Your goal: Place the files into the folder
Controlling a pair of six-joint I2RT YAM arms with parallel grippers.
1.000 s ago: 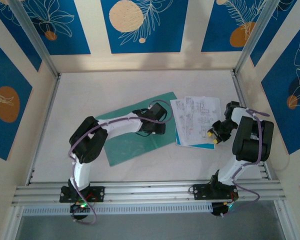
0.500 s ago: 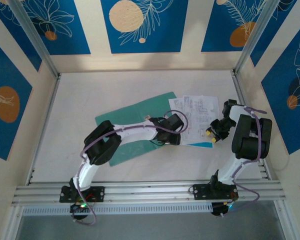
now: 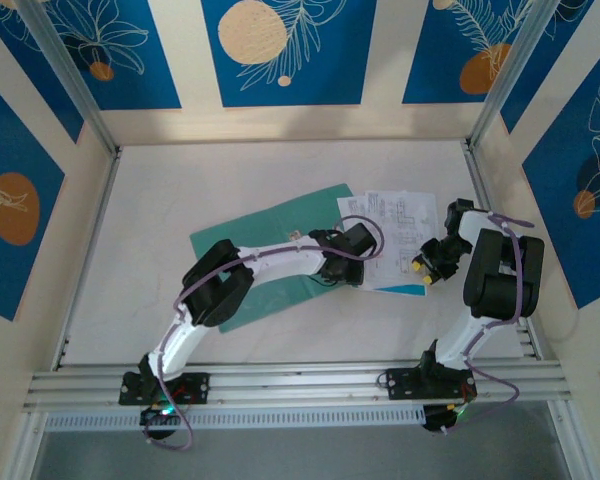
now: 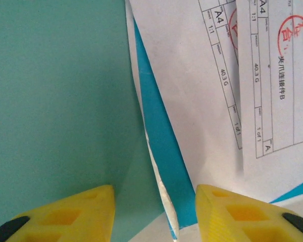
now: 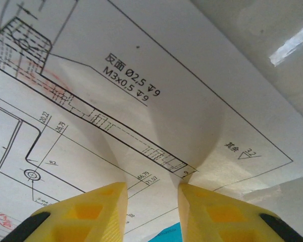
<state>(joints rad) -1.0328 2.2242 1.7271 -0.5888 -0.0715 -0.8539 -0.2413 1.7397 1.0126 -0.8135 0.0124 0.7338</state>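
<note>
Two sets of fingers, left fingers (image 4: 154, 214) parted astride files' (image 3: 400, 235) edge by folder (image 3: 270, 255), right fingers (image 5: 151, 212) parted over files.

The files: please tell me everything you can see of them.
The files are thin white sheets printed with black drawings, tables and a red stamp, one with a light-blue edge. They lie loosely stacked and flat on the table, their left edge meeting the folder. The left gripper straddles that edge; the right gripper hovers just above them.
</note>
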